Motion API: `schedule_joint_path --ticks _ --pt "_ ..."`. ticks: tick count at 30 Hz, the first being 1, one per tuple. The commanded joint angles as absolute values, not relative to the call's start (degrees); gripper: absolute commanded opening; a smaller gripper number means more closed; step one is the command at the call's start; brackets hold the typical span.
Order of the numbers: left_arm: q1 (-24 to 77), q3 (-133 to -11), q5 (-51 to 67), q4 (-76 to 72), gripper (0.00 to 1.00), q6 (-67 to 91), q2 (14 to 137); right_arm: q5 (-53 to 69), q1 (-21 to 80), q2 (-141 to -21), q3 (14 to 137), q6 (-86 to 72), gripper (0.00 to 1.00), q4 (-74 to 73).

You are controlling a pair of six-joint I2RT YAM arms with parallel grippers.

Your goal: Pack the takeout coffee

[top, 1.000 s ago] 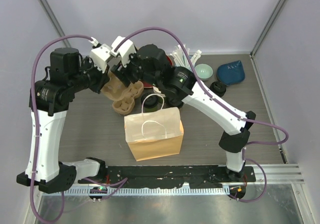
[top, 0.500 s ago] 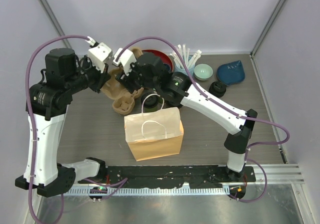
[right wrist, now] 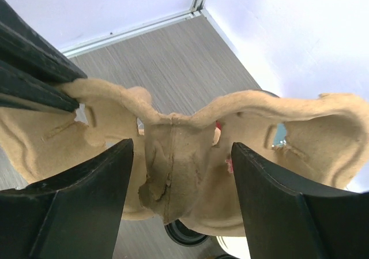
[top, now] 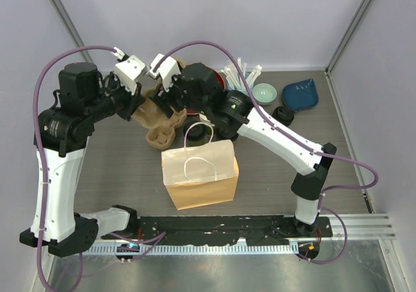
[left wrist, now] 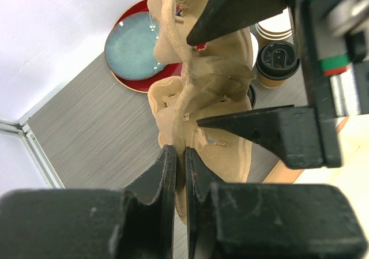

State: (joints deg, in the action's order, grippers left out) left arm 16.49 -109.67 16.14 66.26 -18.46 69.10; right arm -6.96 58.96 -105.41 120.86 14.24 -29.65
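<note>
Pinching the rim of a tan moulded-pulp cup carrier (left wrist: 213,80), the left tool (left wrist: 180,155) is nearly closed; the right tool (right wrist: 179,149) straddles it, jaws wide. A brown-sided black-lidded paper cup (left wrist: 278,63) stands on the grey table (left wrist: 104,138) beyond.

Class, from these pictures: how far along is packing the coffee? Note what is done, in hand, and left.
Done: the bag stands upright. In hand: the left gripper pinches the edge of the empty carrier; the right gripper is open astride it. Left: a lidded cup stands apart, to be loaded, then all bagged.
</note>
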Motion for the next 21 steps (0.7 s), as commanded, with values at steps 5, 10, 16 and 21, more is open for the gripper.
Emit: schedule_joint_path --ticks 5,10,16,21 --pt "16.5 -109.8 17.4 63.4 0.0 -18.5 68.2 -6.5 59.1 -105.1 125.2 12.7 0.63 -27.2" --pt "16.5 -110.2 17.4 63.2 0.0 -18.5 68.1 -6.9 59.1 -105.6 124.9 12.7 0.61 -28.5" --pt "16.6 -110.0 17.4 63.3 0.0 -18.5 68.0 -7.6 59.0 -105.8 124.6 12.6 0.35 -29.1" --pt "16.5 -109.5 16.9 63.0 0.0 -18.5 68.0 -9.0 58.9 -104.8 124.5 11.5 0.09 -29.4"
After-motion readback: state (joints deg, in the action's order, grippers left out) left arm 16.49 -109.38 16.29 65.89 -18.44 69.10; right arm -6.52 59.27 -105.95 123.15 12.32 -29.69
